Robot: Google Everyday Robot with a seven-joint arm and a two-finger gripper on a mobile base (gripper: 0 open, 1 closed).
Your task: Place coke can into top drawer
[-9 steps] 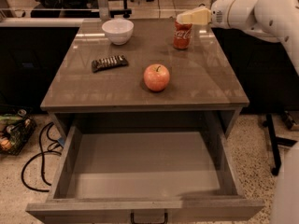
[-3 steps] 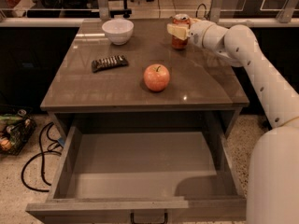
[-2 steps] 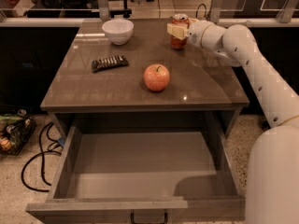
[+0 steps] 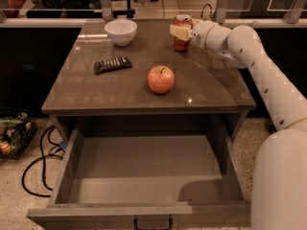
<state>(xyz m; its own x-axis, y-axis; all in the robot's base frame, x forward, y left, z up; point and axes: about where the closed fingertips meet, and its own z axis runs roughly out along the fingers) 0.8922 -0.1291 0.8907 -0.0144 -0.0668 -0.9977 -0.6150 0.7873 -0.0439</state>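
Observation:
The coke can (image 4: 182, 43) stands upright at the far right of the tabletop, red with a silver top. My gripper (image 4: 179, 31) reaches in from the right at the can's upper half, and its cream part lies across the can's front. The top drawer (image 4: 144, 174) is pulled open below the table's front edge; its flat grey-brown bottom holds nothing. Its dark handle (image 4: 152, 223) shows at the bottom edge of the view.
On the tabletop (image 4: 206, 87) lie a red-orange apple (image 4: 160, 79) in the middle, a dark snack bar (image 4: 112, 64) to the left and a white bowl (image 4: 121, 31) at the far left. Cables (image 4: 38, 162) and a basket (image 4: 13, 133) are on the floor at left.
Three seconds ago my gripper hung above and to the right of the can; it has come down to the can's level. In the last second its fingers have closed and the can has shifted slightly left.

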